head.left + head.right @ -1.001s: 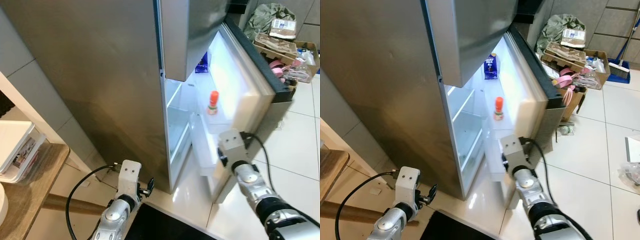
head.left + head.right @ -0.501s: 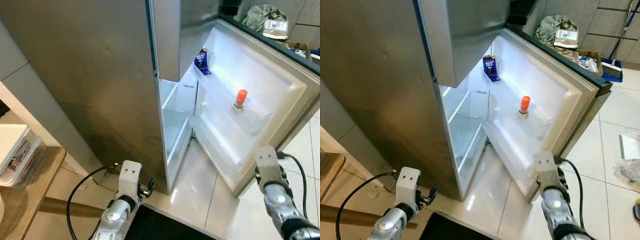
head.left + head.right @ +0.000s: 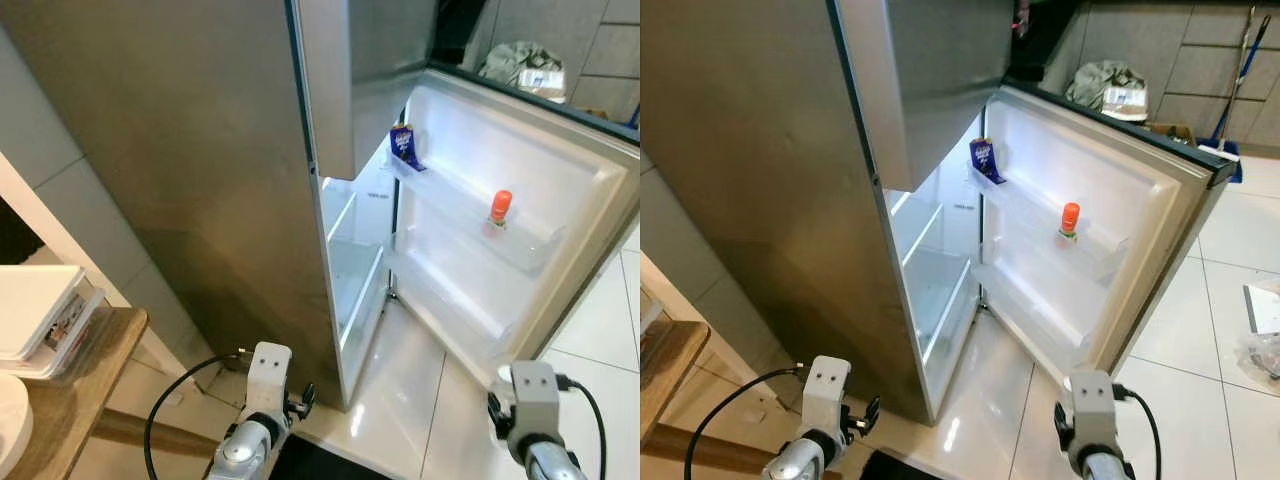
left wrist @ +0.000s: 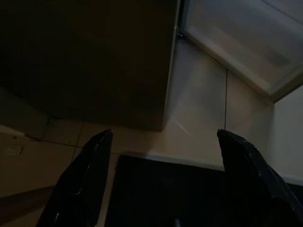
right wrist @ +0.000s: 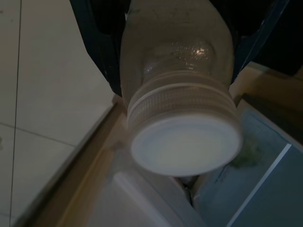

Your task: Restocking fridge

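Right gripper (image 5: pixel 177 56): low in front of the open fridge door (image 3: pixel 1140 200), clenched on a white-capped bottle (image 5: pixel 182 123); the bottle sits between its two black fingers (image 5: pixel 102 42), cap pointing toward the wrist camera.
Left gripper (image 4: pixel 161 179): hangs low beside the fridge's steel side (image 3: pixel 170 150), fingers spread apart, nothing between them; tiled floor (image 4: pixel 199 94) and a dark mat beyond the tips.
Door shelves: ahead of and above the right gripper; an orange-capped bottle (image 3: pixel 1069 220) stands on the upper shelf, a blue carton (image 3: pixel 982 157) on the same one.
Wooden table (image 3: pixel 70 400): beside the left arm, carrying a clear plastic box (image 3: pixel 50 320).
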You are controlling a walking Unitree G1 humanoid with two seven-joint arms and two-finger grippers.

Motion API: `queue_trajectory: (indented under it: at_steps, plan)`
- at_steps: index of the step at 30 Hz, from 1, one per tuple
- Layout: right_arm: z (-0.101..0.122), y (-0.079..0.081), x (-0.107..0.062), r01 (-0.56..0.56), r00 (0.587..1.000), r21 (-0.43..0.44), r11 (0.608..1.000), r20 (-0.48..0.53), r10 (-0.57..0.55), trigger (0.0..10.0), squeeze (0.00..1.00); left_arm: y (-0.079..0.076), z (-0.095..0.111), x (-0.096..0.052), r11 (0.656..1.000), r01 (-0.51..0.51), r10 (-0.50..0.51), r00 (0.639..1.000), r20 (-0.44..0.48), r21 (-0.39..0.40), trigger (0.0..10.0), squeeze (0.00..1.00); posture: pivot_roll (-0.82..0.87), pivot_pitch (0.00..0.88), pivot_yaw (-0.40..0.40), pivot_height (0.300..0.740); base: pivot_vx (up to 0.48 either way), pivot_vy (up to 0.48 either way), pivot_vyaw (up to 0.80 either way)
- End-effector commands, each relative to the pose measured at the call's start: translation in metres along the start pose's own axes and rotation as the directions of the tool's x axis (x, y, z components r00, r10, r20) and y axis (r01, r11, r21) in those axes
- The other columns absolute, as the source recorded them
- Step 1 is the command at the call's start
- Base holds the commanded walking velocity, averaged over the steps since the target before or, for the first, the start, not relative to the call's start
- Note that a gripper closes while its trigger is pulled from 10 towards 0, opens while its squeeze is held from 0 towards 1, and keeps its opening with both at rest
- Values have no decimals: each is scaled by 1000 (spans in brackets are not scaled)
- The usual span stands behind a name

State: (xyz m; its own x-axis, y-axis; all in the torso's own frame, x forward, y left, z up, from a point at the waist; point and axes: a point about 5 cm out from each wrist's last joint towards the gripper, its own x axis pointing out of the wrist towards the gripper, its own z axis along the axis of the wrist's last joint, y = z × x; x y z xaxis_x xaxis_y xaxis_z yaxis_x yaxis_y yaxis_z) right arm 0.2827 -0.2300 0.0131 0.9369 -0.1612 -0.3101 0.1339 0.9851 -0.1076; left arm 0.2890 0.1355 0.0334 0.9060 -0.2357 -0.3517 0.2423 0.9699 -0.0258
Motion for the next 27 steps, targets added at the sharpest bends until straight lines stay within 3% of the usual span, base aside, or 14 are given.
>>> queue_trajectory:
  at_steps: [1,8,27]
  plan:
    - [-1,1,-2,-7,1000,12,1000,8,7,10000,0,-4,-11,-1,1000,-2,2,999,-43,-2,10000,0,-107,145,89,740,0,0,0]
    - [0,2,-5,-35,999,37,999,28,34,10000,0,-7,-10,4,999,-22,20,999,-44,-39,10000,0,-113,145,84,740,0,0,0]
    - [4,37,-9,-187,981,-26,982,37,188,10000,0,-5,-20,-3,997,-58,55,997,-53,-49,10000,0,-87,164,57,740,0,0,0]
